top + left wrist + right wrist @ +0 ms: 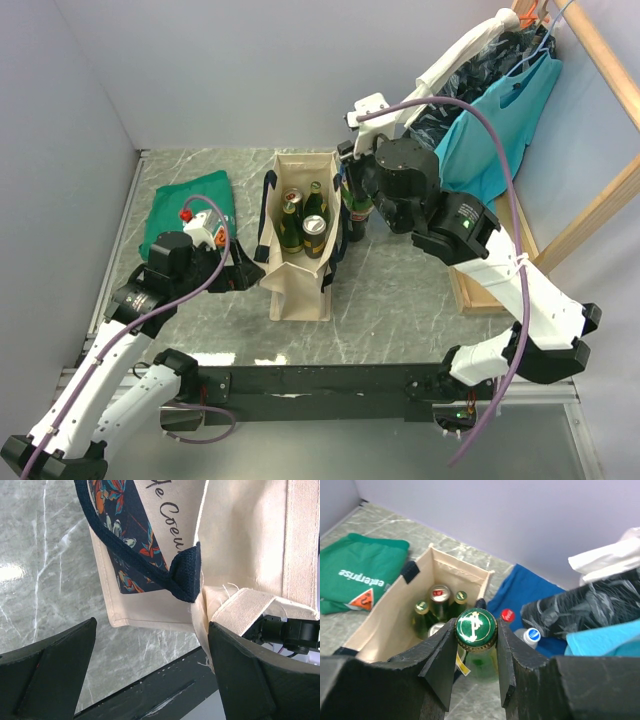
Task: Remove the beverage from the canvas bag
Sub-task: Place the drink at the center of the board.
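Observation:
The canvas bag [300,295] stands upright mid-table, its mouth open, with green bottles [291,225] and two cans [314,228] still inside. My right gripper [476,630] is shut on the capped neck of a green glass bottle [476,627]. That beverage [355,215] is upright just outside the bag's right wall. It is held clear of the table. My left gripper [152,645] is open at the bag's near-left corner, below the navy strap [185,572]. Its right finger [250,680] touches the canvas [240,535], and nothing lies between the fingers.
A folded green T-shirt [190,205] lies left of the bag. Behind the held bottle a blue cloth [525,587] carries a red-capped bottle [507,615] and a blue-capped one [532,634]. Clothes [500,130] hang on a wooden rack [590,200] at right.

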### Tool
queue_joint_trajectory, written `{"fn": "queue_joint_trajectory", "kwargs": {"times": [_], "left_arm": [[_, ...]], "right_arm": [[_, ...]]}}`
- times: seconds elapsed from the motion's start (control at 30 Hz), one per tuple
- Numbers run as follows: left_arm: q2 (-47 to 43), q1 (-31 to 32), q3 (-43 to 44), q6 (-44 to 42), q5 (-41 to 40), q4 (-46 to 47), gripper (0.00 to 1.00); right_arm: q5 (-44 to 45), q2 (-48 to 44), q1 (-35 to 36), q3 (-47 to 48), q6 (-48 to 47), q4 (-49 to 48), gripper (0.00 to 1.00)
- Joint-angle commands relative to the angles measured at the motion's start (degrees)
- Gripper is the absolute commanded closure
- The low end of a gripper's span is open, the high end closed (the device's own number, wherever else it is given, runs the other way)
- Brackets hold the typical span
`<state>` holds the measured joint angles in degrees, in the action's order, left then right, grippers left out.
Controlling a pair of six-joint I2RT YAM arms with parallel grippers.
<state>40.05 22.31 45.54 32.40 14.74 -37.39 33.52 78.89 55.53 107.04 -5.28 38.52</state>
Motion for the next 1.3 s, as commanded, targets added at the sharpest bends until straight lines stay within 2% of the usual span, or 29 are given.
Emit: {"fn": "queue_joint_trajectory", "kwargs": {"times": [0.0, 0.5, 0.8, 1.1, 1.27], "left_arm": [[0.2, -0.4, 0.0, -0.2, 0.6, 1.0, 0.01], [-1.2, -0.5, -0.4, -0.3, 1.3, 1.9, 0.01], [-0.6, -0.5, -0.3, -0.3, 1.6, 1.6, 0.00], [-0.8, -0.5, -0.2, -0.3, 1.3, 1.6, 0.00], [-0.9, -0.6, -0.2, -0.2, 1.2, 1.5, 0.00]], "right_arm": [[5.0, -4.9, -0.4, -1.1, -1.2, -10.7, 1.00], [-3.4, -10.9, -12.0, -14.9, 8.9, -12.6, 1.00], [-4.2, -13.9, -14.3, -24.3, 11.9, -16.1, 1.00], [-4.0, -16.1, -14.8, -37.2, 14.9, -25.9, 1.00], [-4.0, -17.7, -15.1, -45.2, 16.1, -34.6, 1.00]]}}
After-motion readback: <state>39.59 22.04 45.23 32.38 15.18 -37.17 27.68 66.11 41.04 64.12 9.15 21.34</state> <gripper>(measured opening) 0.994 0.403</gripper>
